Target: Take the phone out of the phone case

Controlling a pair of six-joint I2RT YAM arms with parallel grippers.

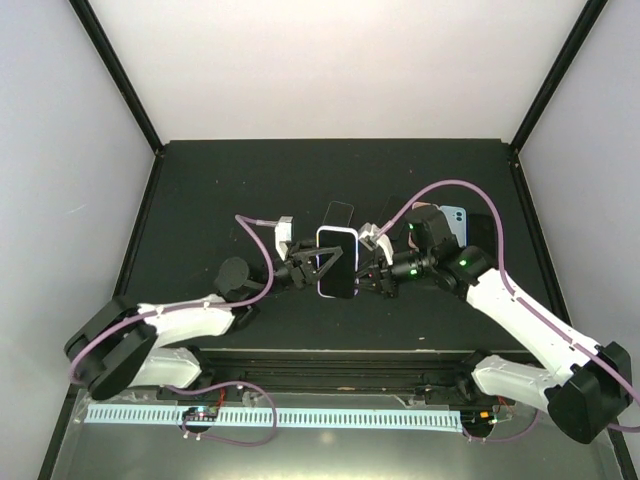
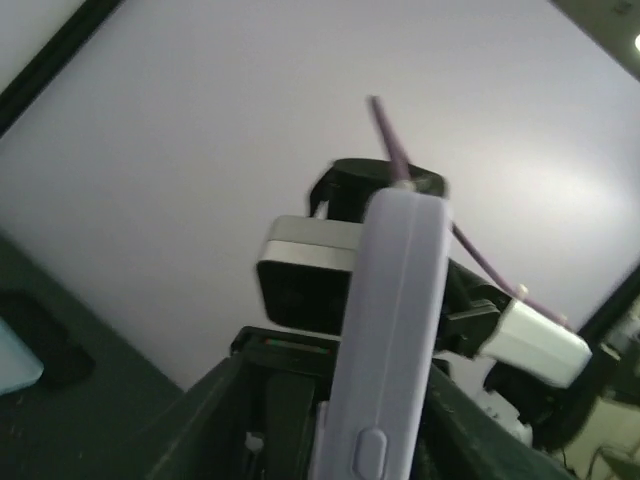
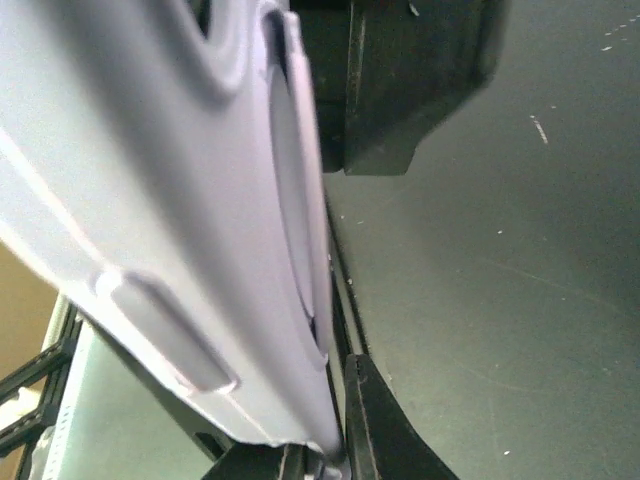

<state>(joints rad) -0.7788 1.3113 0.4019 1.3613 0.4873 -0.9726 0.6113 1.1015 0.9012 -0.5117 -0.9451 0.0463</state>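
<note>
A phone with a dark screen sits in a lilac phone case point(image 1: 336, 262), held above the black table between my two grippers. My left gripper point(image 1: 318, 266) is opening around its left long edge. In the left wrist view the case point(image 2: 392, 320) stands edge-on between the dark fingers point(image 2: 215, 420), a side button showing. My right gripper point(image 1: 365, 272) grips the right long edge. In the right wrist view the case's back point(image 3: 170, 200) fills the left half, and its rim is pinched beside the lower finger point(image 3: 385, 430). The phone's screen is hidden in both wrist views.
A black slab point(image 1: 340, 213) lies on the black table point(image 1: 220, 190) just behind the held phone. A pale blue phone-like object point(image 1: 453, 216) lies behind my right wrist. Black frame posts point(image 1: 120, 75) and pale walls bound the table.
</note>
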